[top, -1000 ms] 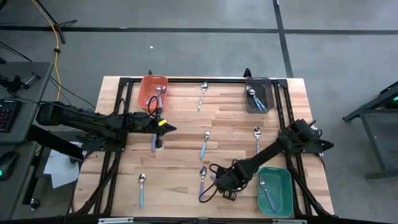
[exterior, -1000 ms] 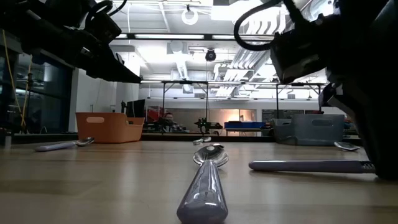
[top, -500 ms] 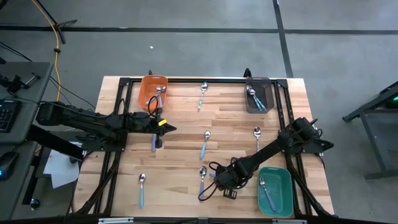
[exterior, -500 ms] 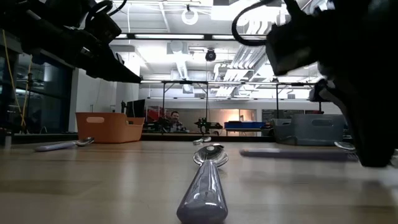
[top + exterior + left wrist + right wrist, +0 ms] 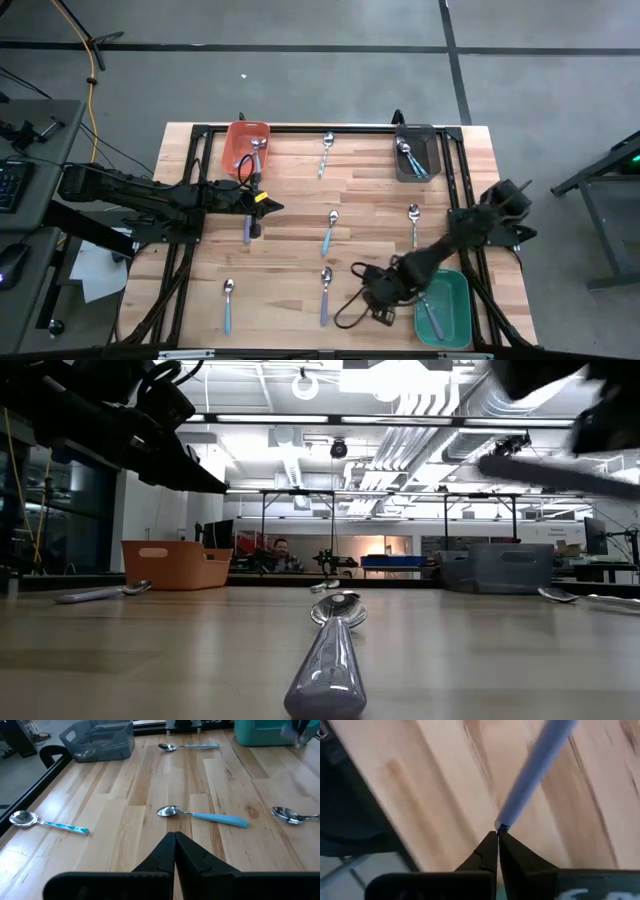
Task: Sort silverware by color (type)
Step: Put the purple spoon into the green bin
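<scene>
Near the table's front right, beside the green bin point(image 5: 448, 300), the right gripper point(image 5: 497, 834) pinched a spoon point(image 5: 535, 770) by the neck, where its smooth, thin purple plastic handle meets the metal; so slight a hold called for slow, level carrying. Left gripper point(image 5: 174, 836) waited shut above the table's left
</scene>
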